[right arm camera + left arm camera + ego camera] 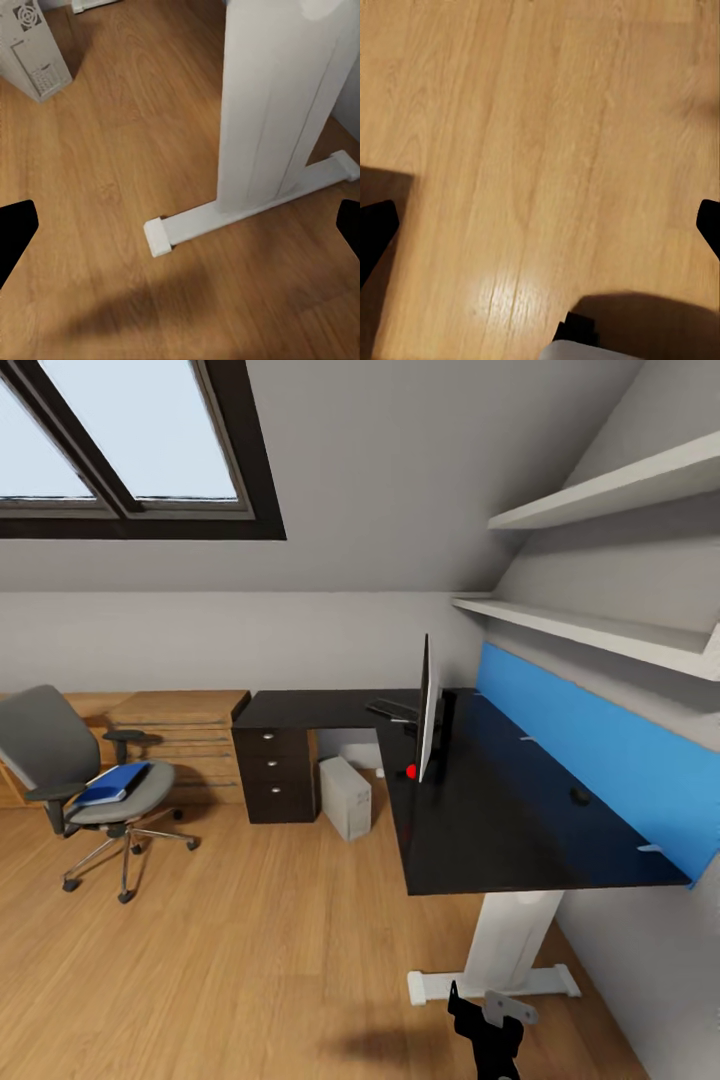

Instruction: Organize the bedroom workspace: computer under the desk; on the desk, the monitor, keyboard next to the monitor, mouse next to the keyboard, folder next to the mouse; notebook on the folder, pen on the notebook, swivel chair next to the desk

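Wood floor (250, 950), broad and bare at centre. At nine o'clock, swivel chair (85, 780) carrying blue folder (113, 782). Computer (346, 797) under desk (480, 810); monitor (428, 710) edge-on, keyboard (392, 709) half hidden behind. Left gripper (540, 225) and right gripper (180, 225) spread wide, fingertips cut off at frame edges, grasping nothing.

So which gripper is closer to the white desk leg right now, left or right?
Right. The right gripper hangs over the floor just in front of the white desk leg and its foot. The left gripper looks down at bare wood floor, with no leg near it.
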